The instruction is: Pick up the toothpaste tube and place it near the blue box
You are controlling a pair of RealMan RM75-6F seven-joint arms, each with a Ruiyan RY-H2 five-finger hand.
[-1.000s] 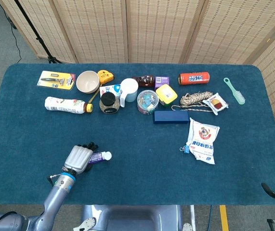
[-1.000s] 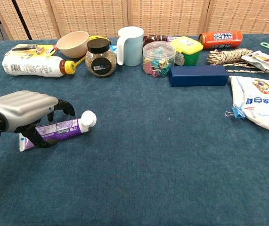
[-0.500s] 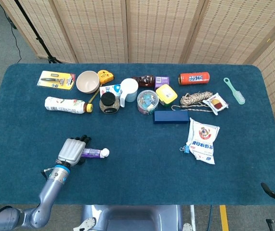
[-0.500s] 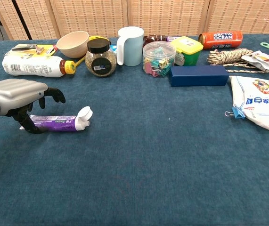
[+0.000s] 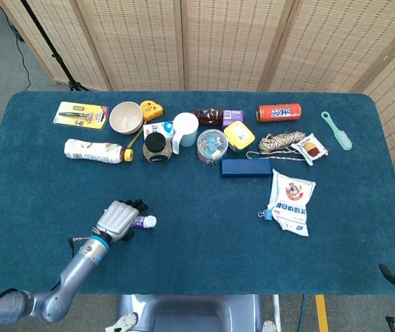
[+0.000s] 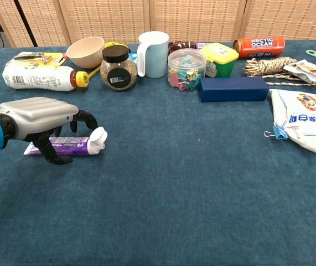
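Observation:
The purple toothpaste tube (image 6: pixel 72 146) lies flat on the blue cloth with its white cap (image 5: pixel 150 221) pointing right. My left hand (image 6: pixel 40 115) arches over the tube's middle, thumb on the near side and fingers on the far side, with gaps around the tube. From the head view my left hand (image 5: pixel 119 220) hides most of the tube. The dark blue box (image 5: pixel 245 168) sits right of centre, far from the tube (image 6: pixel 233 88). Only thin dark slivers (image 5: pixel 393 272) at the right edge might be my right hand.
A row of items stands at the back: white bottle (image 6: pixel 39 77), bowl (image 6: pixel 86 51), jar (image 6: pixel 118 67), mug (image 6: pixel 153 53), tub of clips (image 6: pixel 186 69), yellow-lidded box (image 6: pixel 219 58), orange can (image 6: pixel 259 46), rope (image 6: pixel 264 67). A white packet (image 6: pixel 307 119) lies right of the blue box.
My left hand slid right along the tube and now covers its middle. The tube, tilted a second ago, lies flat and has barely moved in the last half second.

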